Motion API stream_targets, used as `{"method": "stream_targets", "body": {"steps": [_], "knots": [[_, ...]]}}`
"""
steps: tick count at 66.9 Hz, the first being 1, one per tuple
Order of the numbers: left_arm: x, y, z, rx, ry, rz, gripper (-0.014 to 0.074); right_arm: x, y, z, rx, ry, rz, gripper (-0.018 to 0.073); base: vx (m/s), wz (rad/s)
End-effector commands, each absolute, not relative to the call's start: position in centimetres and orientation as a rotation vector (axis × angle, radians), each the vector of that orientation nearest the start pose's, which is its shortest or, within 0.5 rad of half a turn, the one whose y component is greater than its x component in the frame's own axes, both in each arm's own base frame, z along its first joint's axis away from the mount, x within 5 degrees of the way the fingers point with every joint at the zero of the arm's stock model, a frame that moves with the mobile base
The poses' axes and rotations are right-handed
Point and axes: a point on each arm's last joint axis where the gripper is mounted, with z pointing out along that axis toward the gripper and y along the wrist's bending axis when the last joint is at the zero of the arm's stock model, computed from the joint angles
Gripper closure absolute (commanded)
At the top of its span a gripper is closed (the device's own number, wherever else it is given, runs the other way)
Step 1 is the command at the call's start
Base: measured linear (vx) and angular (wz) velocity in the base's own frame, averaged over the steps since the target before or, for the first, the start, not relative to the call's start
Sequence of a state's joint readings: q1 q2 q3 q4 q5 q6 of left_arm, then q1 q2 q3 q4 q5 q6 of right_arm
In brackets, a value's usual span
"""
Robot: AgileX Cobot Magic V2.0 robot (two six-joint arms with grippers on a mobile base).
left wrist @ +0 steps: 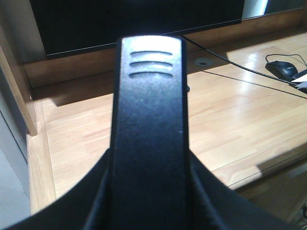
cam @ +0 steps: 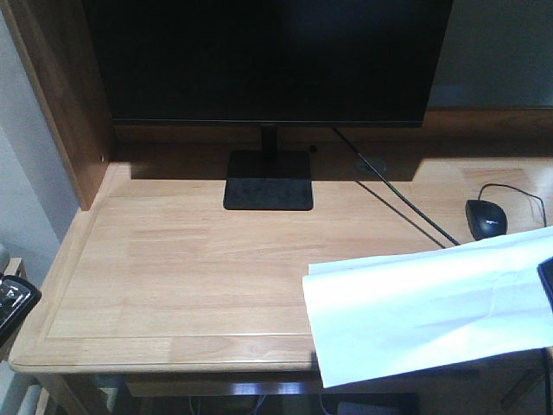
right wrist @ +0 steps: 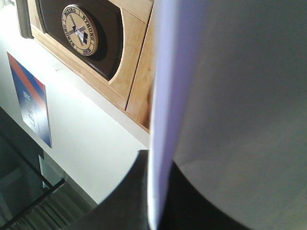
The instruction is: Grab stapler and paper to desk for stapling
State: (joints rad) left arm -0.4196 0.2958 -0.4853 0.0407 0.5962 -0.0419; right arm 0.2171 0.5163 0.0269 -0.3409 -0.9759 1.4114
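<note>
Gripping the stapler (left wrist: 148, 120) between its dark sides, my left tool (cam: 12, 303) hangs just off the worktop (cam: 190, 259) at its 8 o'clock corner. In the left wrist view the stapler's black top, marked by three grooves, fills the middle of the frame and points toward 12 o'clock. It is held above the light planks, not touching them.

My right tool (cam: 546, 281) is clamped on the paper (cam: 423, 303) at the sheet's 3 o'clock edge. The white sheet stretches in over the worktop's 4 o'clock area and juts past the rounded front edge. I cannot tell whether it rests on the wood. In the right wrist view the sheet rises edge-on from the closed tool and covers the right half of the frame.

A dark monitor (cam: 268, 60) stands at 12 o'clock. A black mouse (cam: 486, 216) sits at 3 o'clock, just beyond the paper's far edge, and a thin cable (cam: 397, 194) runs diagonally between them.
</note>
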Motion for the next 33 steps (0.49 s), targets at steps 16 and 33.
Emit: {"method": "stream_targets", "body": {"steps": [16,33], "knots": [[5.9,-2.49,32.28,0.352,1.725,-0.3,0.0603,7.43,4.19,24.48,0.308,1.127,1.444,0.0564,0.0,0.0],[5.9,-2.49,32.29,0.352,1.724,-0.3,0.0603,7.43,4.19,24.48,0.308,1.127,1.444,0.0564,0.0,0.0]]}}
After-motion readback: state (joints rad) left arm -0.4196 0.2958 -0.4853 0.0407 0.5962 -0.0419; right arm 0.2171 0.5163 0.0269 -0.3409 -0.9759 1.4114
